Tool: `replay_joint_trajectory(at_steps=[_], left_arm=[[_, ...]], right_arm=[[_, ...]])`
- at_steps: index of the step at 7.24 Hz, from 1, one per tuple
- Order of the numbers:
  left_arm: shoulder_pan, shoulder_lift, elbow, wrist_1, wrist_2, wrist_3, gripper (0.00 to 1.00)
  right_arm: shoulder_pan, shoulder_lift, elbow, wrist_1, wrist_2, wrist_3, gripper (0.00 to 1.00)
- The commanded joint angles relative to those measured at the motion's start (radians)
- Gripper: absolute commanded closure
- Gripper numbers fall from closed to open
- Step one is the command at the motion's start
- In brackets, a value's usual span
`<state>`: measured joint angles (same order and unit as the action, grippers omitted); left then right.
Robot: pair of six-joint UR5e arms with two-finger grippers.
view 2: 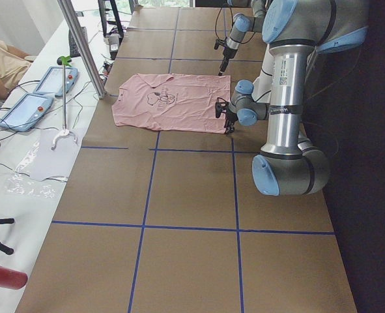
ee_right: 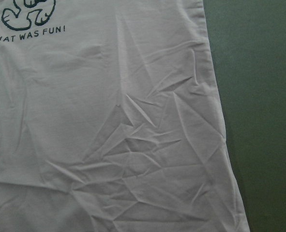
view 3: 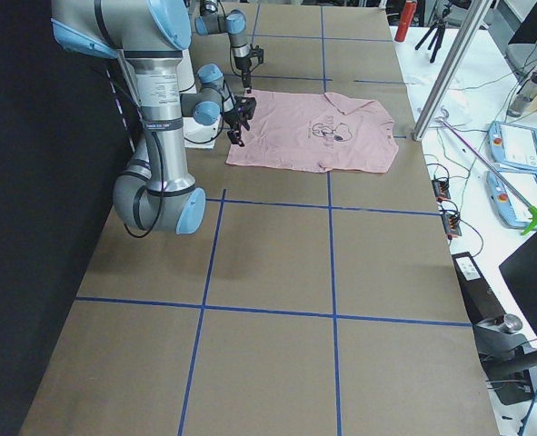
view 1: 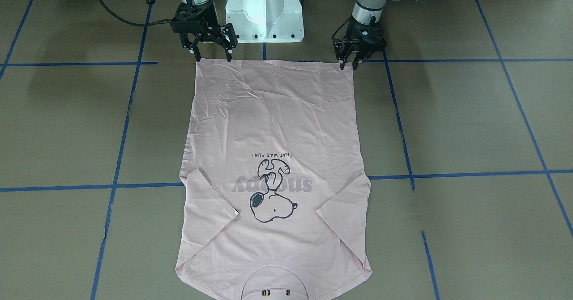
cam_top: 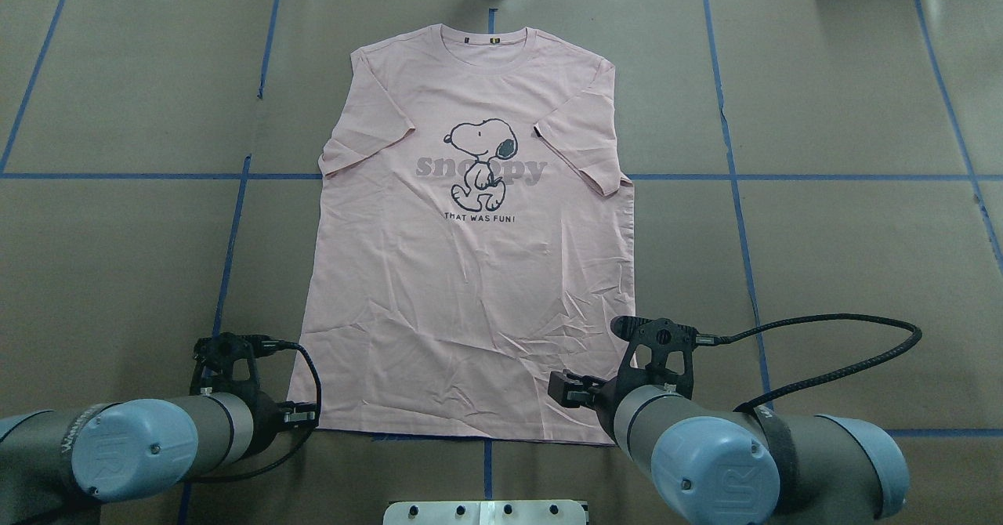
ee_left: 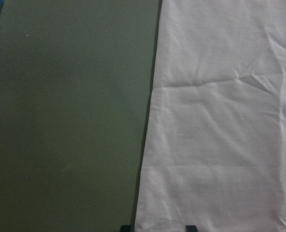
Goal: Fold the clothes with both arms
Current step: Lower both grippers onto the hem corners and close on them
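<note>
Right gripper (view 1: 213, 58) spread wide, left gripper (view 1: 348, 65) parted narrower, both empty, at hem corners at 5 and 7 o'clock in overhead view. Seemingly no main fold yet; nearly all left. Shirt (view 1: 273, 112) flat at centre of table (view 1: 470, 121), print up, collar at 12, sleeves turned inward, creased near hem.

T-shirt (view 1: 273, 125) collar cut off at btm edge (front view).

Pink T-shirt (cam_top: 470, 274) flat, left arm (cam_top: 141, 440), right arm (cam_top: 744, 456) near hem
</note>
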<state>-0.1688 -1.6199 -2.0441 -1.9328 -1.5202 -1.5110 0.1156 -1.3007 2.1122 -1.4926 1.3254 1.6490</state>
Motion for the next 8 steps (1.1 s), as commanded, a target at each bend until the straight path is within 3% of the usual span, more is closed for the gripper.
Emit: replay_joint_trajectory(at_steps=[1,2,3,4,5,6,7,8], left_arm=[[0.011,0.0,-0.001,0.0,0.0,-0.002,0.52],[0.017,0.0,-0.001,0.0,0.0,-0.002,0.6],[0.017,0.0,-0.001,0.002,0.0,-0.011,0.9],[0.017,0.0,-0.001,0.003,0.001,-0.017,1.0],[0.017,0.0,-0.002,0.005,0.002,-0.017,1.0],[0.017,0.0,-0.008,0.006,0.0,-0.017,1.0],[0.017,0.0,-0.011,0.006,0.0,-0.017,1.0],[0.017,-0.002,-0.011,0.006,0.0,-0.017,1.0]], right_arm=[[0.001,0.0,-0.001,0.0,0.002,0.0,0.03],[0.001,0.0,-0.001,0.0,0.002,0.0,0.03],[0.001,0.0,-0.001,0.0,0.0,0.0,0.03],[0.001,0.0,-0.001,0.0,0.0,0.0,0.03],[-0.001,0.0,-0.003,0.0,0.0,0.002,0.03],[-0.017,-0.003,-0.004,0.0,-0.008,0.017,0.12],[-0.052,-0.014,-0.006,-0.003,-0.055,0.079,0.29],[-0.078,-0.026,-0.009,-0.011,-0.073,0.106,0.39]])
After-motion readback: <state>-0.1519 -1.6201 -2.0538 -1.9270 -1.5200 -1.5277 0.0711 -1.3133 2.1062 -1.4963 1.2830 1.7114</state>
